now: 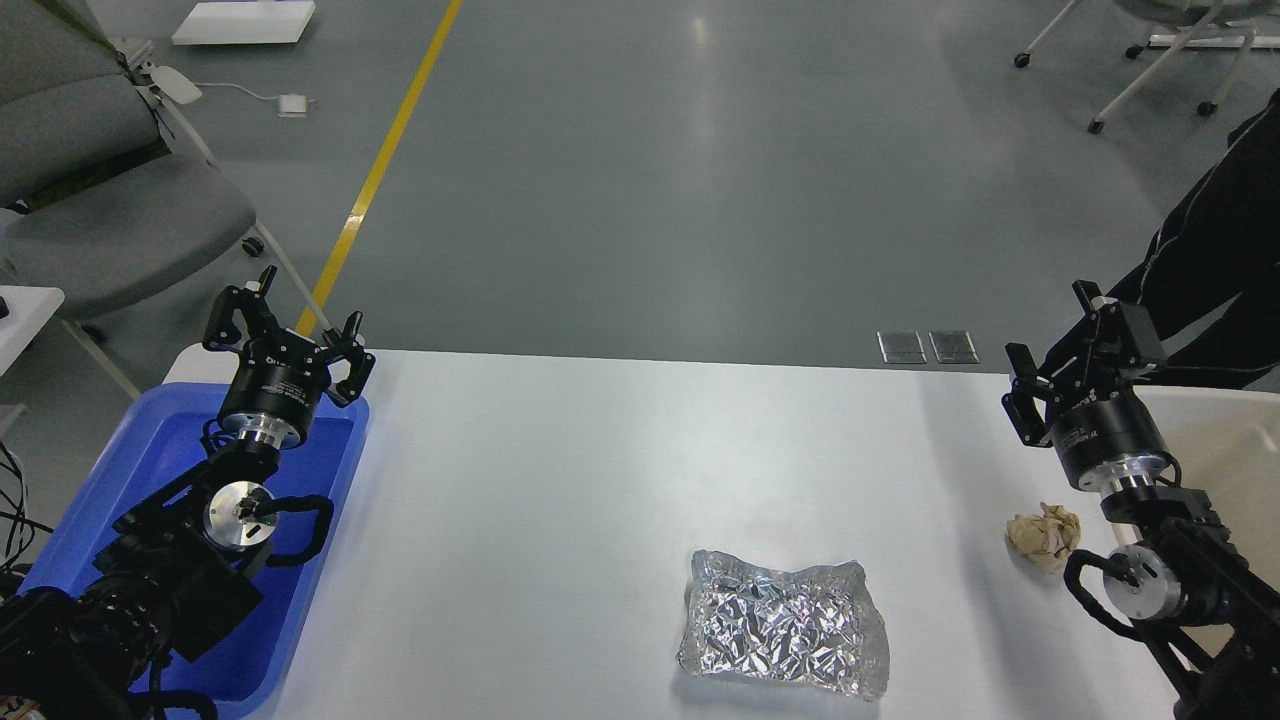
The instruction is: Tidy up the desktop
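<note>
- Hovering above the blue tray (110,470) at the table's left end, the left gripper (290,325) has its fingers spread wide with nothing between them; I judge it is parked there, ready to drop or fetch clutter
- Moving at the far right edge, the right gripper (1075,355) also shows its fingers apart and empty, raised just above the rim of the beige-white bin (1235,440)
- Spanning the middle of the view, the desktop (600,470) is a glossy white surface, mostly bare between the two containers
- Lying near the front of the desktop, right of centre, a crumpled silver foil bag (782,624) rests flat, well apart from both grippers
- Sitting just beside the right arm's wrist, a crumpled paper ball (1043,535) looks like the closest pick for that arm, probably bound for the bin next to it
- Judging from the two loose items, tidying is not yet finished; the foil bag's slippery, flat shape may make it harder to pinch than the paper
</note>
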Robot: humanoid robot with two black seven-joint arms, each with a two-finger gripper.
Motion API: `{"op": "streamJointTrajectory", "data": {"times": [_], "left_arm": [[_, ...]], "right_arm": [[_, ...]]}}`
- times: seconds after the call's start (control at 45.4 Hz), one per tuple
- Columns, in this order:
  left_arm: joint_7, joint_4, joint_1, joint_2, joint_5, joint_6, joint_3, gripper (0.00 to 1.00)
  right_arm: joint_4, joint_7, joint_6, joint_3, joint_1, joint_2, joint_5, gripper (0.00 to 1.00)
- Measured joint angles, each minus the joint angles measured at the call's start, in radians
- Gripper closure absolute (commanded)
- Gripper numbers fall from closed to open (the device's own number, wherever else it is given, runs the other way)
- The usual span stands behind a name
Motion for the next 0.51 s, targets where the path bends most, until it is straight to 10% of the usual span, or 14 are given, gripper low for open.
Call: {"op": "streamJointTrajectory", "data": {"times": [0.507], "left_arm": [[0.0,0.0,0.0,0.0,0.0,0.0,0.0,0.0]], "right_arm": [[-0.033,0.003,0.003,-0.031,-0.02,0.069,0.192,0.0]]}}
